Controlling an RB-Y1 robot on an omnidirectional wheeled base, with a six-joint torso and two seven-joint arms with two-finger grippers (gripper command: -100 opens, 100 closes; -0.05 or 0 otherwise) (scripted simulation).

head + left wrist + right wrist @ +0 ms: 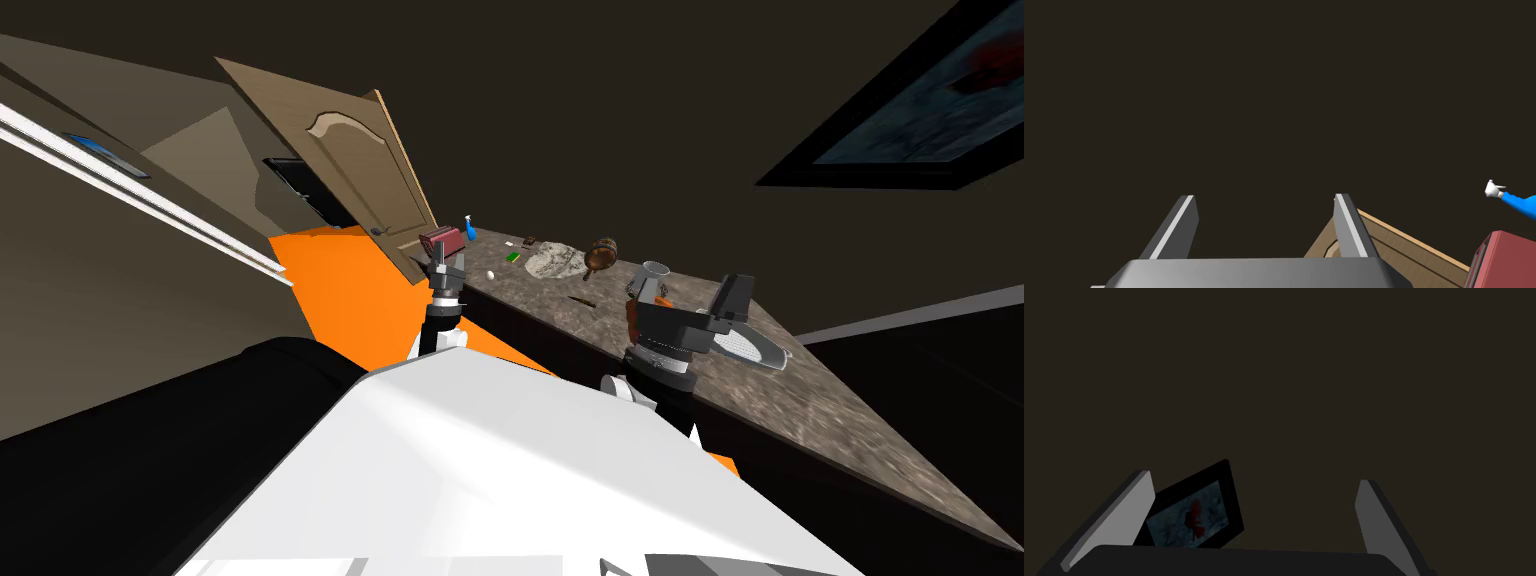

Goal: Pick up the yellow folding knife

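A thin, dull yellow-brown folding knife lies on the mottled stone counter, near its front edge between my two arms. My left gripper is raised at the counter's left end, beside a dark red box; in the left wrist view its fingers stand open and hold nothing. My right gripper hovers over the counter to the right of the knife, pointing up at the wall. It is also open and holds nothing. Neither gripper touches the knife.
On the counter stand a blue spray bottle, a green item, a white egg-shaped thing, a pale speckled plate, a brown barrel mug, a grey cup and a white dish. A wooden door stands open left.
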